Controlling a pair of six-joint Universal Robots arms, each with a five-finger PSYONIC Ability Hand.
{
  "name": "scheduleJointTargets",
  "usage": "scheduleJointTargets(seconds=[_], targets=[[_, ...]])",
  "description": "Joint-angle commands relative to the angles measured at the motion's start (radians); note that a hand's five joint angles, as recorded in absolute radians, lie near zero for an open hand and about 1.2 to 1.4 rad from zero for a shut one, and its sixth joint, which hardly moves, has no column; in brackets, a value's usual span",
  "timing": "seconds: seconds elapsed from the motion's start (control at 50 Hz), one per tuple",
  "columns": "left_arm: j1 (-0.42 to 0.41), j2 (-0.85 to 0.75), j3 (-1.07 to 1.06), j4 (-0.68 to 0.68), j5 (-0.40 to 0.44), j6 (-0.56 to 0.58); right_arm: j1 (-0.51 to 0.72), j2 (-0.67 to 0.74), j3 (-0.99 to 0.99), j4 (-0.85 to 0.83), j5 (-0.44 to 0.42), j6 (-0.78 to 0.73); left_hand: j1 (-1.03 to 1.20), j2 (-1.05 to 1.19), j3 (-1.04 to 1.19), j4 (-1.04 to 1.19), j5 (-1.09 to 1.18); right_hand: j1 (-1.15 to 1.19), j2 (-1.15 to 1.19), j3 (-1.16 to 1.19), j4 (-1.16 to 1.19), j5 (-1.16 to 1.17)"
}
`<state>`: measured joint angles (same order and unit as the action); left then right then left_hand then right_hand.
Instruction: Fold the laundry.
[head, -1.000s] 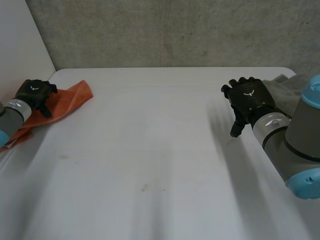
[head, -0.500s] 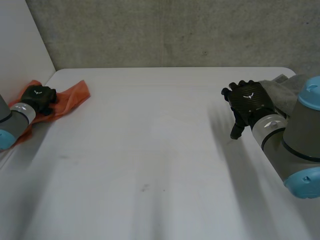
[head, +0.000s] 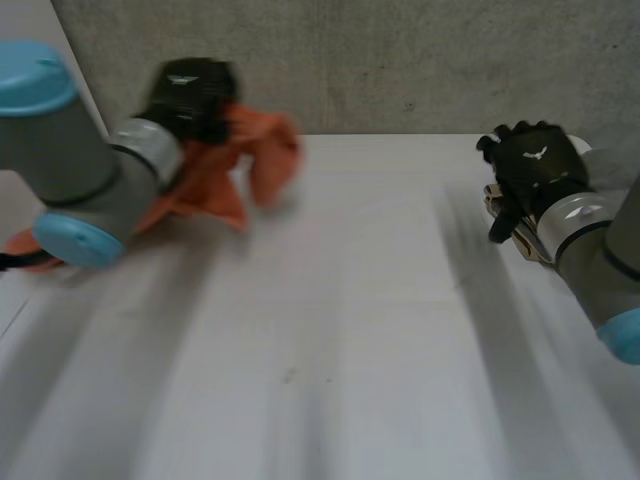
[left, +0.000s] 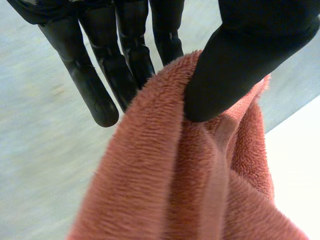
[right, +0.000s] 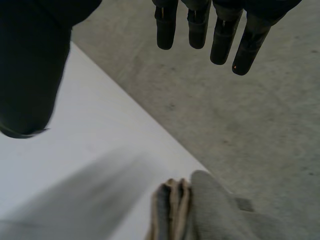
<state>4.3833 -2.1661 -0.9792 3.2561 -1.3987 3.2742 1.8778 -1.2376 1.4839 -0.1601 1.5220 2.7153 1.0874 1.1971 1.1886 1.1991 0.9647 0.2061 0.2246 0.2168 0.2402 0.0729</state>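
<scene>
An orange terry towel (head: 235, 165) hangs off the white table (head: 330, 330) at the far left, lifted by my left hand (head: 190, 95). In the left wrist view the thumb (left: 235, 60) pinches the towel (left: 185, 180) against the fingers (left: 125, 55), so that hand is shut on it. My right hand (head: 530, 170) hovers over the table's far right side, fingers straight and apart. Nothing lies between its fingers (right: 200, 25) and thumb (right: 30, 65).
A grey folded cloth (right: 210, 210) lies on the table's far right corner, under the right hand. A concrete wall (head: 400, 60) stands behind the table. One end of the towel (head: 30, 245) trails off the left edge.
My left hand has closed on the orange towel and swung it up and to the right, off the table. The right hand has moved a little right and away.
</scene>
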Motion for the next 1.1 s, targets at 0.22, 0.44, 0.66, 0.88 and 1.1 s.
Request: scheduleJointTargets(seconds=[0.22, 0.44, 0.66, 0.88, 1.1], targets=[[-0.439, -0.029, -0.053, 0.004, -0.002, -0.208, -0.043, -0.048, -0.013, 0.004, -0.011, 0.0, -0.886, -0.995, -0.987, -0.997, -0.937, -0.032, -0.05, -0.042, -0.066, -0.073], [-0.225, 0.087, -0.222, -0.012, -0.017, -0.079, -0.043, -0.048, -0.043, 0.105, -0.088, -0.069, -0.845, -0.954, -0.946, -0.956, -0.896, -0.032, -0.05, -0.042, -0.066, -0.073], [-0.117, 0.178, -0.493, -0.038, -0.126, 0.14, -0.094, -0.045, -0.07, 0.471, -0.175, -0.387, -0.801, -0.91, -0.902, -0.912, -0.852, -0.032, -0.05, -0.042, -0.066, -0.073], [-0.108, 0.175, -0.636, -0.016, -0.125, 0.324, -0.155, -0.045, 0.078, 0.41, -0.174, -0.577, -0.742, -0.852, -0.843, -0.854, -0.794, -0.032, -0.05, -0.042, -0.066, -0.073], [-0.096, 0.103, -0.635, 0.044, -0.123, 0.387, -0.166, -0.011, 0.237, 0.09, -0.181, -0.634, -0.651, -0.761, -0.752, -0.763, -0.703, -0.032, -0.05, -0.042, -0.066, -0.073]])
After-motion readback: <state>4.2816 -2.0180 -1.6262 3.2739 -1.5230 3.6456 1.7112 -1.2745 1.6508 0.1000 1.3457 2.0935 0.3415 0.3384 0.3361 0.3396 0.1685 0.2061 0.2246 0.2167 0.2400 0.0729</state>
